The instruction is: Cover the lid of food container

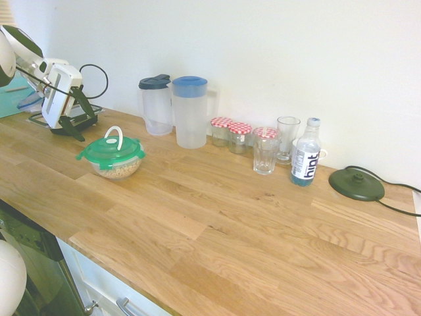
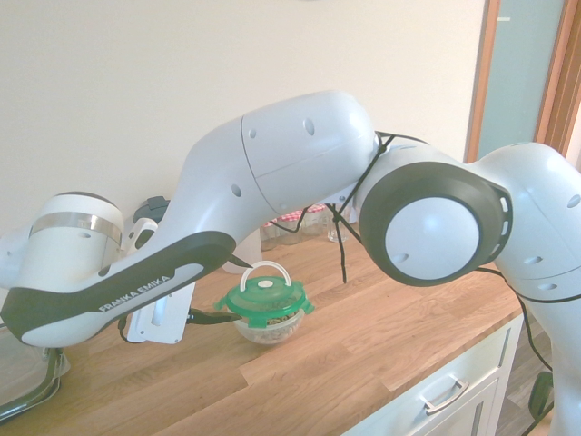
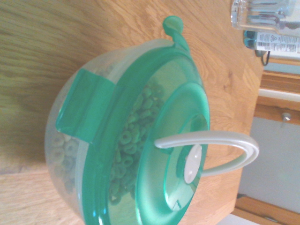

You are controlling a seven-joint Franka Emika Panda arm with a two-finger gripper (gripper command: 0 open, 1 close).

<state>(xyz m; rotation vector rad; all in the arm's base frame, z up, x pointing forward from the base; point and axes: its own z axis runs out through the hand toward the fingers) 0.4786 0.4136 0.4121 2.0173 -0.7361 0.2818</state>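
Item: the lid (image 1: 112,150), round green plastic with clip tabs and a white loop handle, is sitting on top of the food container (image 1: 118,169), a small clear bowl holding beige cereal rings. Both are resting on the wooden surface (image 1: 217,224), toward its near edge in the first exterior view, well apart from the row of vessels by the wall.

Item: the hand (image 1: 77,120) is hanging just beside the bowl, on the side away from the jugs, angled downward. Its dark fingers are standing wide apart and gripping nothing; a clear gap is showing between them and the lid.

Governing relation: the covered bowl is lying directly ahead of the hand and slightly below it, as the wrist view is confirming by centring the lid and its loop. The loop is standing upright, and the lid is looking level and centred on the rim.

Status, as a judgement: the covering is looking done or nearly so; whether all four tabs are clipped cannot be told. Any coming move would be a plain pull away from the bowl.

Other stock along the wall: two clear jugs (image 1: 174,110), red-checked jars (image 1: 231,134), drinking glasses (image 1: 266,150), a water bottle (image 1: 306,153), a black disc with cord (image 1: 356,184).
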